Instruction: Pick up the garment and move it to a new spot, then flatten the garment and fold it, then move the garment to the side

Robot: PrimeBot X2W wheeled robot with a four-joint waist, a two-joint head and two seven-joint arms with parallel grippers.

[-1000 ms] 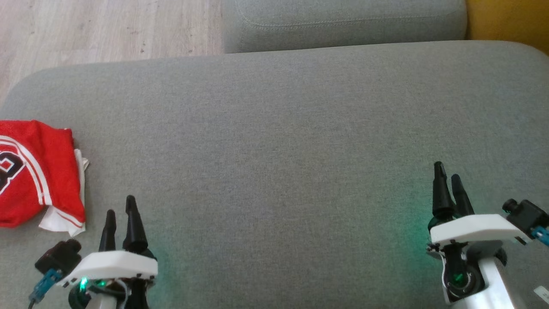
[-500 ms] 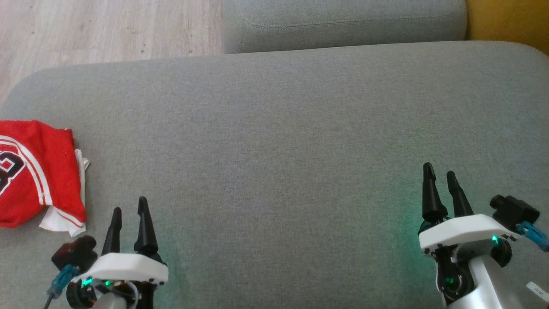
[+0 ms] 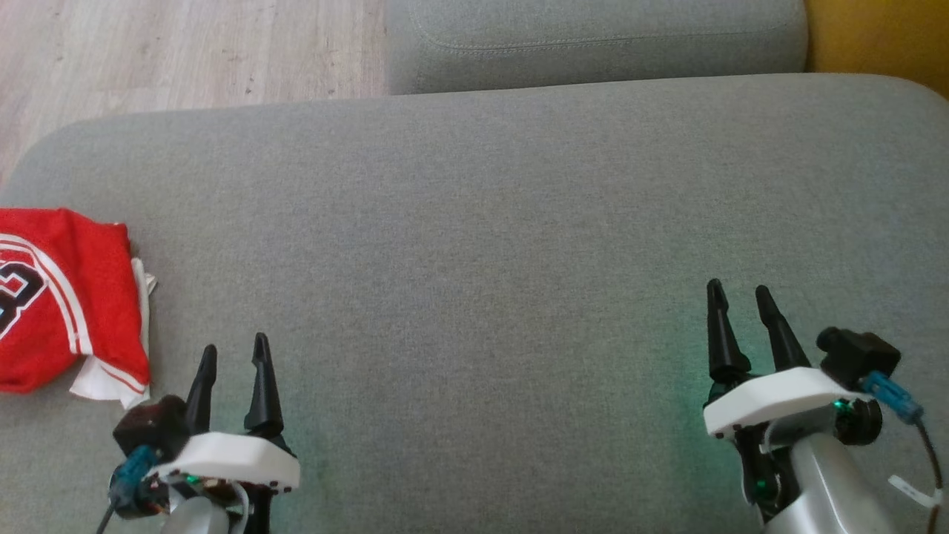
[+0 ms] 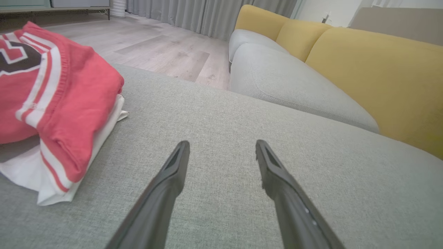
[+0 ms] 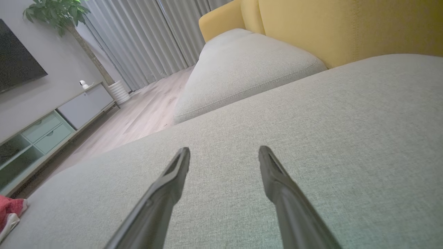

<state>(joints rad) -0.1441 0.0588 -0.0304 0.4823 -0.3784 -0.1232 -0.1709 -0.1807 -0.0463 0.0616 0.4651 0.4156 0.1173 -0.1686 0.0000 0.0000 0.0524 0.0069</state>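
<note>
The garment (image 3: 63, 297) is a red jersey with white stripes and white trim, folded into a stack at the left edge of the grey sofa cushion (image 3: 474, 222). From the left wrist view the garment (image 4: 52, 100) lies to the upper left of my fingers. My left gripper (image 3: 233, 352) hovers open just right of it, with nothing between its fingers. Over the cushion's right part my right gripper (image 3: 735, 295) is open and empty. A small red corner of the garment (image 5: 10, 207) shows at the lower left of the right wrist view.
A second grey cushion (image 3: 593, 37) lies beyond the far edge, with a yellow backrest (image 3: 882, 33) at the right. Wooden floor (image 3: 185, 52) shows past the cushion's far left edge. A TV cabinet (image 5: 52, 124) and curtains (image 5: 145, 38) stand across the room.
Both grippers have drifted: the left one rightward, the right one leftward. Both stayed open. The garment has not moved.
</note>
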